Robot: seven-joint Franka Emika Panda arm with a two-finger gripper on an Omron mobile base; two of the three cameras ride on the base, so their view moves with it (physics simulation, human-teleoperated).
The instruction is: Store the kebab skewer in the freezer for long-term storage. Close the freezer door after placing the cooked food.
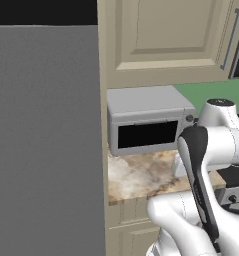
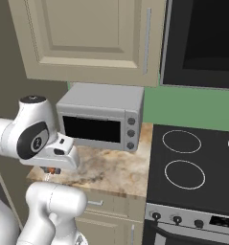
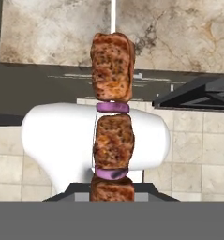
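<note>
Looking along the hand, we saw the kebab skewer (image 3: 112, 117) running straight up from six o'clock toward twelve, three browned meat chunks threaded with thin purple slices between them and a pale stick tip poking out at the top. The lowest chunk sat right at the bottom edge, where the gripper's (image 3: 112, 197) finger tips showed on either side of it, so we judged the jaws held apart by about its width on the skewer's lower end. Behind the skewer lay the marbled countertop (image 3: 179, 33) at twelve o'clock and a beige tiled floor (image 3: 197, 140) at three o'clock. From the right base view we found the gripper (image 2: 51, 171) low at about eight o'clock, tucked under the white wrist, with a small orange-brown bit of the skewer (image 2: 51, 170) showing beneath it, just off the counter's (image 2: 111, 172) near-left corner. The grey toaster oven (image 2: 101, 117) stood on that counter toward the back, and the black cooktop (image 2: 192, 162) lay at three o'clock. In the left base view the toaster oven (image 1: 148, 120) sat at about two o'clock under cream wall cabinets (image 1: 166, 35), and a tall plain grey fridge side (image 1: 46, 140) took up the nine o'clock half, its doors not visible to us from there.
</note>
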